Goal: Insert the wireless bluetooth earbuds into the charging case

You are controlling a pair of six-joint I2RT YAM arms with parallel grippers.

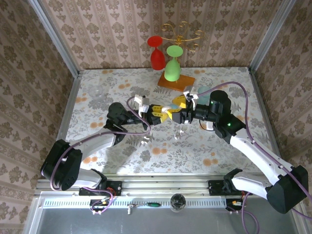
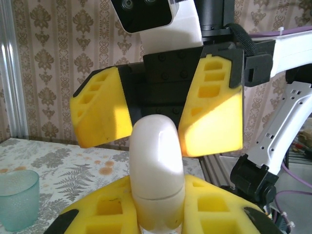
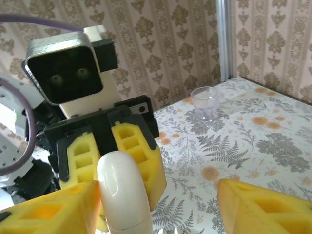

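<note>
- Two arms meet nose to nose above the middle of the bench (image 1: 195, 156).
- Left pincer (image 2: 156, 204) is clamped narrow on the lower part of the white case (image 2: 156, 165), holding it clear of the bench with its rounded end pointing at the other arm.
- A thin seam runs across the case just above that grip.
- Right pincer (image 3: 157, 187) stands wide, its yellow fingers (image 2: 212, 112) on either side of the case's rounded end. One finger sits close against the case, though I cannot tell if it touches; the other is well apart.
- Down on the bench, the left earbud (image 1: 145, 141), tiny and white, lies at 7 o'clock from where the pincers meet.
- The right earbud (image 1: 179, 132), just as small and white, lies at 5 o'clock from that spot. Both are apart from the case and from each other.
- A clear cup (image 1: 96, 91) stands out at 10 o'clock, well away from the action.
- A teal cup (image 1: 202, 91) stands at 2 o'clock, just beside the right wrist.
- Off at 12 o'clock there's a red glass (image 1: 157, 53) and a green glass (image 1: 173, 66) above an orange board (image 1: 183, 83), with a gold wire stand (image 1: 181, 31) behind them.
</note>
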